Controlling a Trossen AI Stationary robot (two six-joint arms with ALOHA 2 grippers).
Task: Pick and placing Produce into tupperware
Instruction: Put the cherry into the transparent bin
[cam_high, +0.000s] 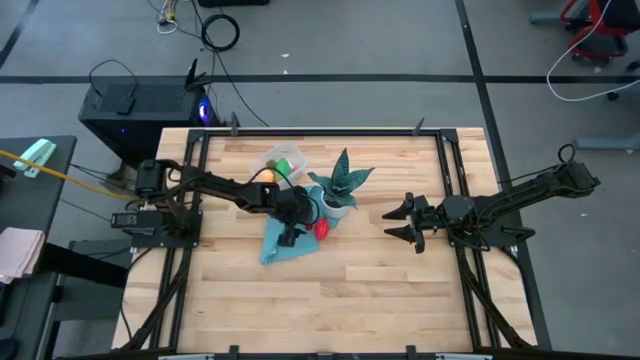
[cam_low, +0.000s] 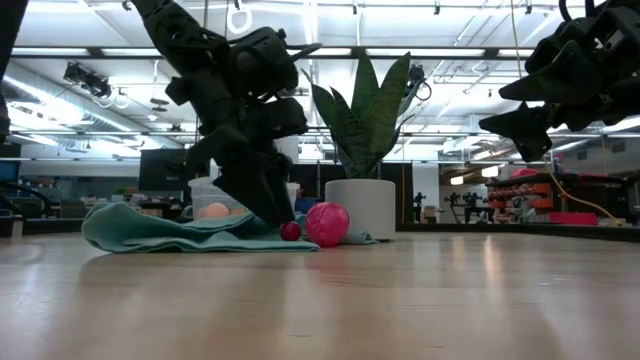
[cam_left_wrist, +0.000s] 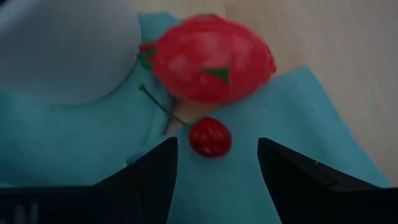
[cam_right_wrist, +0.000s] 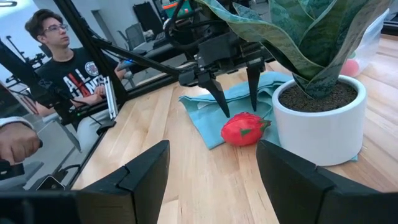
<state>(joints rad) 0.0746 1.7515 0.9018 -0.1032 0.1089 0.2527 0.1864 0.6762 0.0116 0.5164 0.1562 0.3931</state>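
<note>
My left gripper (cam_left_wrist: 217, 155) is open and points down over the teal cloth (cam_high: 280, 245), beside the white plant pot (cam_high: 336, 209). The tiny red fruit (cam_left_wrist: 210, 137) lies on the cloth just ahead of the gap between its fingers. The larger red fruit (cam_left_wrist: 211, 59) lies just beyond it, against the pot. The clear tupperware (cam_high: 285, 157) stands at the cloth's far end, with the orange round fruit (cam_high: 268, 175) and the green one (cam_high: 284, 166) in it. My right gripper (cam_high: 405, 222) is open and hovers right of the plant, pointing left.
The spiky plant (cam_high: 342, 178) in its pot stands between the two grippers, its leaves reaching over the cloth. Bare wood lies toward the table's near edge (cam_high: 330, 310). A person (cam_right_wrist: 62, 56) sits beyond the table's left side in the right wrist view.
</note>
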